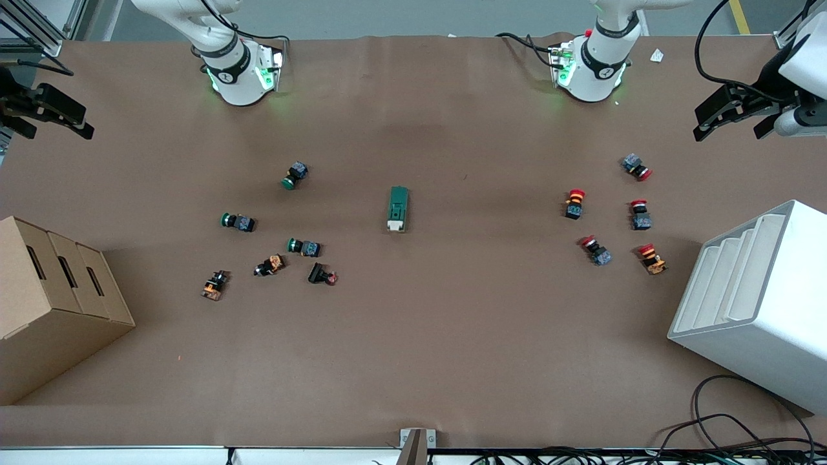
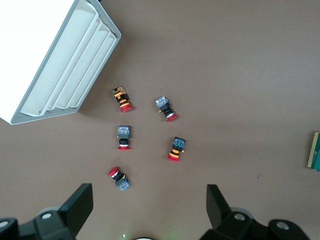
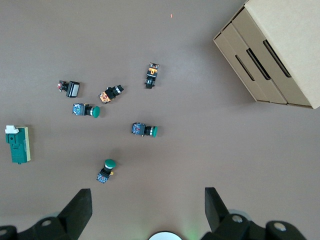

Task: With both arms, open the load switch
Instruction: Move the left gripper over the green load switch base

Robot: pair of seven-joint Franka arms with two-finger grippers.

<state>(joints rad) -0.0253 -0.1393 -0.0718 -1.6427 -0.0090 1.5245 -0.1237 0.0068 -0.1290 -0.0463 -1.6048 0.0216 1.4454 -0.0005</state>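
Load switch (image 1: 398,208) at frame centre on worktop (image 1: 452,336), long axis vertical in frame, cream lever at lower end. Left claw (image 1: 733,116) upper right, right claw (image 1: 45,113) upper left; both spread open, empty, roughly equidistant.

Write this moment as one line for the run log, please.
load switch: mid-table, untouched | left gripper: open, above table edge, waiting | right gripper: open, likewise
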